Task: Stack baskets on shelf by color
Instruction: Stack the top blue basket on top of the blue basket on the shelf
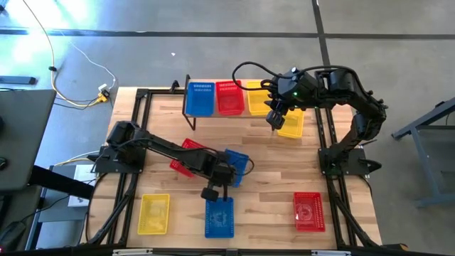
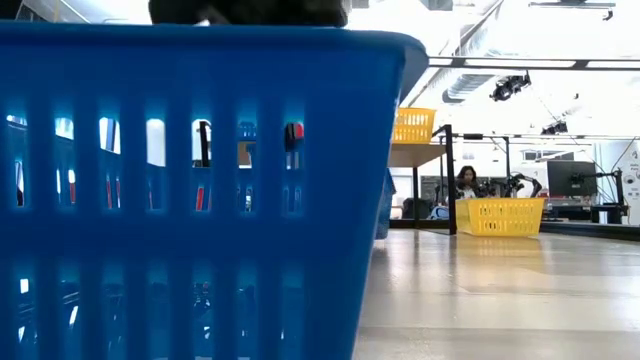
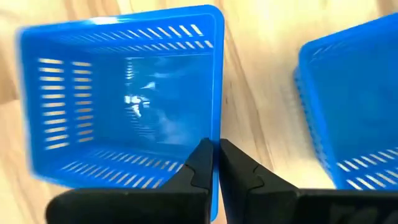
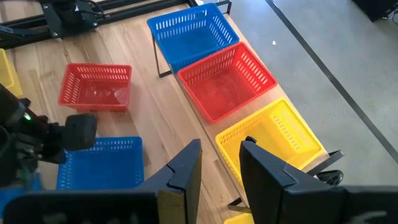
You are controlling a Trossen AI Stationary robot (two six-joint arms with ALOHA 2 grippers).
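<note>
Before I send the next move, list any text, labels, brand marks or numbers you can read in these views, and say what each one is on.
None can be read in any view.
The baskets, such as the blue basket whose wall the left gripper is shut on, show nothing readable.
The shelf beyond the open right gripper carries no label.
The monitor in the room behind shows nothing legible.
</note>
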